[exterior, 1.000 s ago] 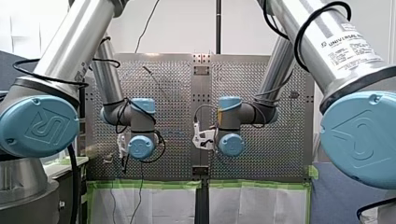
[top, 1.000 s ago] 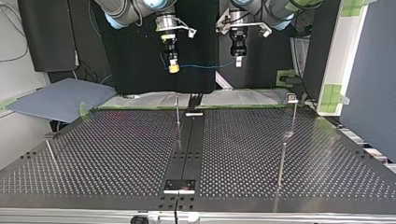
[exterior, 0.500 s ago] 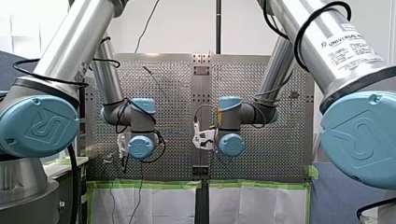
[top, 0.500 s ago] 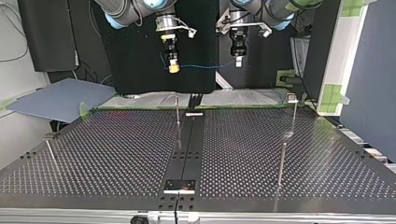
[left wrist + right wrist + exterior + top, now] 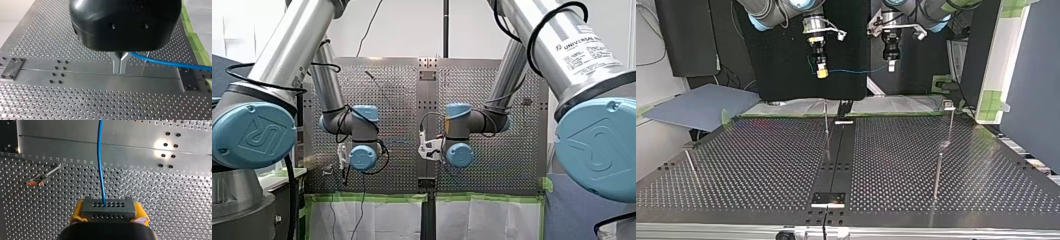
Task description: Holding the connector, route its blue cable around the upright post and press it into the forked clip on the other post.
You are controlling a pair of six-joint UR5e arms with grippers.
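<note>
The perforated table (image 5: 761, 165) is carrying thin posts, among them an upright post (image 5: 826, 119) near the middle strip. My right gripper (image 5: 821, 73) is clamping the grey connector (image 5: 109, 208) between its yellow pads (image 5: 78, 211). The blue cable (image 5: 856, 70) is running from the connector across to my left gripper (image 5: 120, 65), whose metal fingers are pinched together on it. Cable and connector are hanging high above the table, well apart from the posts.
</note>
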